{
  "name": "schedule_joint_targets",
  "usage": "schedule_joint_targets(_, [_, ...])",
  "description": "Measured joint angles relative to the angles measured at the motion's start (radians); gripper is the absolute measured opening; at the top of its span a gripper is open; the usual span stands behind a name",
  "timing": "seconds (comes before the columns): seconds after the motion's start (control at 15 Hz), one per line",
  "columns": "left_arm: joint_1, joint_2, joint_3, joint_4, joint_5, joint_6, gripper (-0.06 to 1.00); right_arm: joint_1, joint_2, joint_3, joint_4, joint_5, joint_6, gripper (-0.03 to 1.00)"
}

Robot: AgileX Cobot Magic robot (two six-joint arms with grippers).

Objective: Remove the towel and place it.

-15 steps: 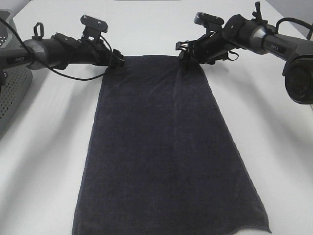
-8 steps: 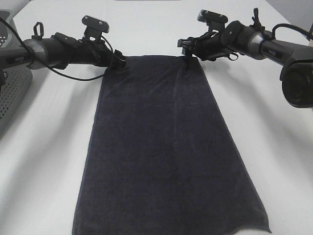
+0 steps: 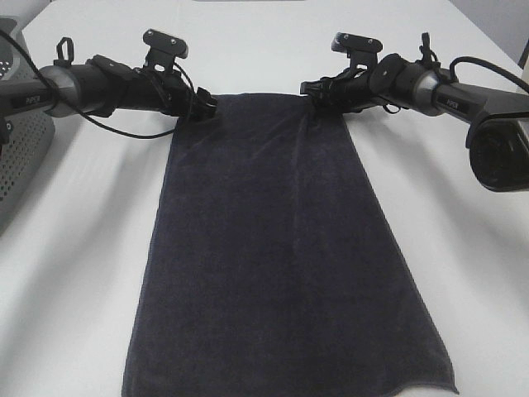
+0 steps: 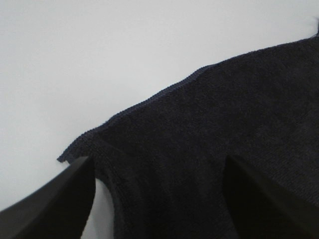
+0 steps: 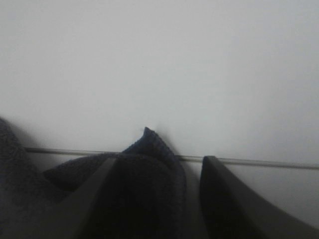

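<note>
The dark navy towel [image 3: 273, 248] lies spread flat on the white table [image 3: 74, 273], running from the far middle to the near edge. My left gripper [image 3: 204, 104] sits low at the towel's far left corner. In the left wrist view the towel [image 4: 214, 139] lies between the two wide-apart fingers [image 4: 60, 199] of that gripper [image 4: 158, 159], which is open. My right gripper [image 3: 312, 87] is at the far right corner. In the right wrist view a bunched, peaked corner of the towel [image 5: 149, 164] stands between its fingers [image 5: 234, 199], with a thin gap on one side; the gripper [image 5: 159, 159] is open.
A grey perforated basket [image 3: 16, 157] stands at the table's left edge, behind the left arm [image 3: 91, 87]. The right arm [image 3: 463, 99] reaches in from the right, with its base joint at that edge. White table lies on both sides of the towel.
The right gripper has turned only slightly, and its fingers have drawn closer together around the corner. The left gripper has barely moved.
</note>
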Motion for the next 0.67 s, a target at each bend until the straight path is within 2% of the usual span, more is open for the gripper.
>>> schedule_joint_targets(0.2, [0.000, 0.000, 0.000, -0.001, 0.003, 0.000, 0.68, 0.000, 0.003, 0.000, -0.009, -0.024, -0.004, 0.14])
schedule_joint_targets(0.33, [0.000, 0.000, 0.000, -0.001, 0.003, 0.000, 0.68, 0.000, 0.003, 0.000, -0.010, -0.039, -0.004, 0.02])
schedule_joint_targets(0.67, [0.000, 0.000, 0.000, -0.001, 0.003, 0.000, 0.68, -0.026, 0.003, 0.000, -0.013, -0.055, -0.002, 0.02])
